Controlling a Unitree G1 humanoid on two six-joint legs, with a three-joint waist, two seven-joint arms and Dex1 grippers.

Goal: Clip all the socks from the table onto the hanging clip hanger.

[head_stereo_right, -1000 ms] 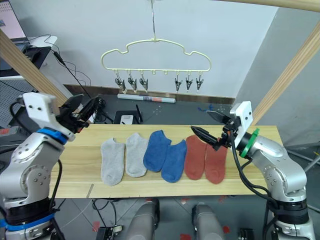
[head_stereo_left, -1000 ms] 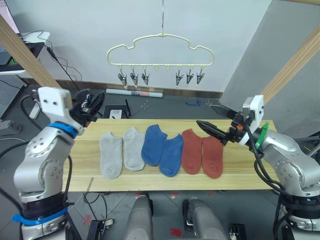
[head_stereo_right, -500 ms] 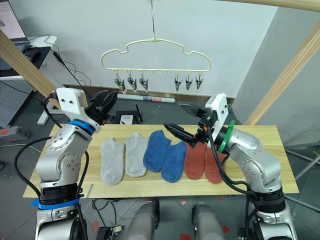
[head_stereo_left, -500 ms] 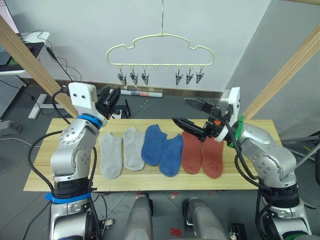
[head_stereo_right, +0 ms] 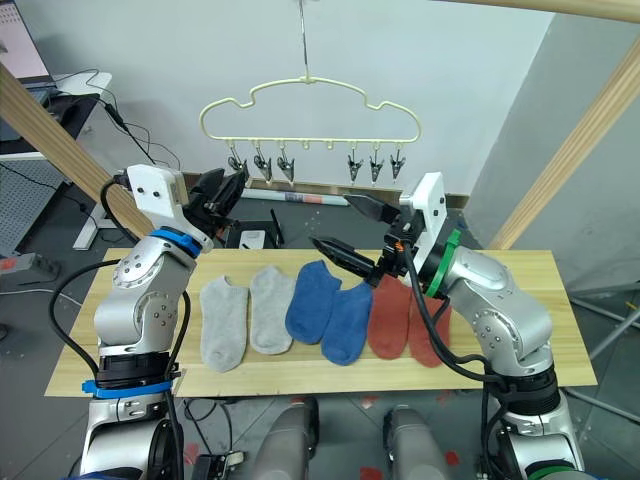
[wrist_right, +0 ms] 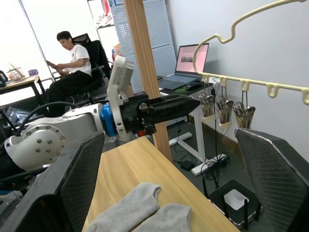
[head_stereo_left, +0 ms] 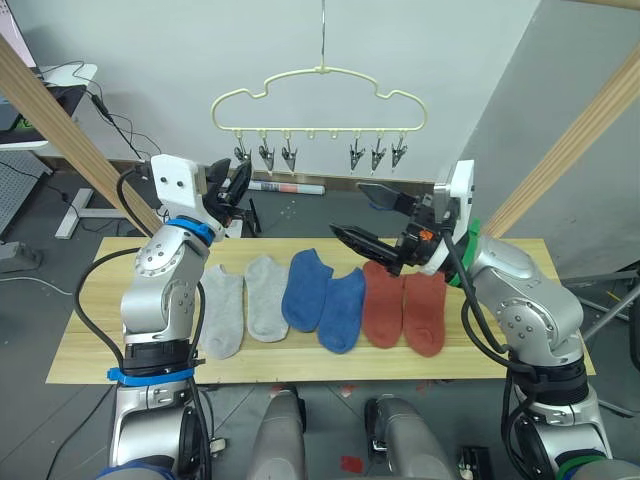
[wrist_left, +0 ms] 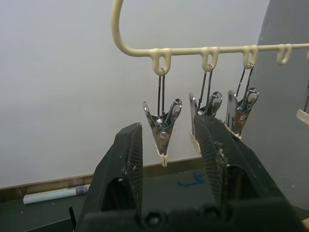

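6 socks (head_stereo_left: 322, 298) lie in a row on the tabletop (head_stereo_left: 90, 320), below the clip hanger (head_stereo_left: 320, 100). Both pincers are raised, open and empty: the left pincer (head_stereo_left: 236, 183) near the hanger's leftmost clip (wrist_left: 162, 129), the right pincer (head_stereo_left: 368, 214) above the red socks (head_stereo_left: 405, 308)

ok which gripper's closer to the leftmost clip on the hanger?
Left. The left gripper is raised with its open fingers framing the leftmost clip. The right gripper is open above the blue and red socks, higher and farther right.
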